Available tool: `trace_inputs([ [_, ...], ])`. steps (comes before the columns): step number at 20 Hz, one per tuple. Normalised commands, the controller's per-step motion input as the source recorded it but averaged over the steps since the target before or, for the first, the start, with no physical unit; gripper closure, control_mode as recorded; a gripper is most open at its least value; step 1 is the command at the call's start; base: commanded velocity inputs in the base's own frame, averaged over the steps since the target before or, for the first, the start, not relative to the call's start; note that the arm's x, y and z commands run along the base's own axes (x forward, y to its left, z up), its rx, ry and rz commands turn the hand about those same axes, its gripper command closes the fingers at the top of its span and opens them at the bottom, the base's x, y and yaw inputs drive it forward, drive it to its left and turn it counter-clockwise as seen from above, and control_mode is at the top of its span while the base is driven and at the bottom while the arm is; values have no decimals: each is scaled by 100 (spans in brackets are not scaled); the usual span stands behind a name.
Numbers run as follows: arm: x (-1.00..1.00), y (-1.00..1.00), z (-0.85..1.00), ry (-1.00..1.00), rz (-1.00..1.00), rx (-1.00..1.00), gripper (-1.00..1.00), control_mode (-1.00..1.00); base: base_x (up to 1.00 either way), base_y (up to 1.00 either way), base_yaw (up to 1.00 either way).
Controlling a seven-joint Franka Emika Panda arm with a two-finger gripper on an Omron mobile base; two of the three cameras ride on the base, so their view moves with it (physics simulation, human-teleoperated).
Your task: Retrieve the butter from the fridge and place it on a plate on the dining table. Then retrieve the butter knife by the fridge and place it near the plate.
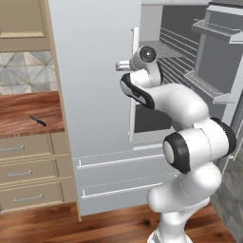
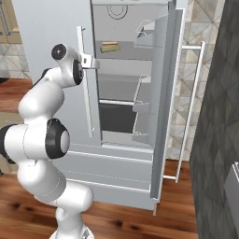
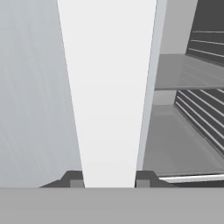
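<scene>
Inspector: White bar handle [image 3: 109, 92] of the fridge's [image 1: 90, 71] left door sits nearest the lens, running up between the two fingertips [image 3: 73, 178].

Clerk: Finger state?

Inspector: Gripper [image 2: 91, 62] is clenched on that handle, one tip at each side. Right door stands open.

Clerk: Task items?

Inspector: Butter [image 2: 109, 47] lies on an upper shelf inside. Butter knife [image 1: 38, 120] lies on the wood counter [image 1: 28, 111] left of the fridge, well apart from the arm.

Butter [image 2: 109, 47] on upper fridge [image 2: 56, 42] shelf (door open); butter knife [image 1: 38, 120] on left counter [image 1: 28, 111].
</scene>
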Motion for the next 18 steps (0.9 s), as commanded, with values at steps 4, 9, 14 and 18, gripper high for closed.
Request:
trace_inputs([
  [4, -21, 9, 0, 0, 0, -2, 100, -100, 0, 0, 0],
  [9, -49, 12, 0, 0, -1, -1, 100, -100, 0, 0, 0],
  [14, -53, 25, 0, 0, -9, 0, 100, -100, 0, 0, 0],
  [18, -54, 40, 0, 0, -14, 0, 100, -100, 0, 0, 0],
])
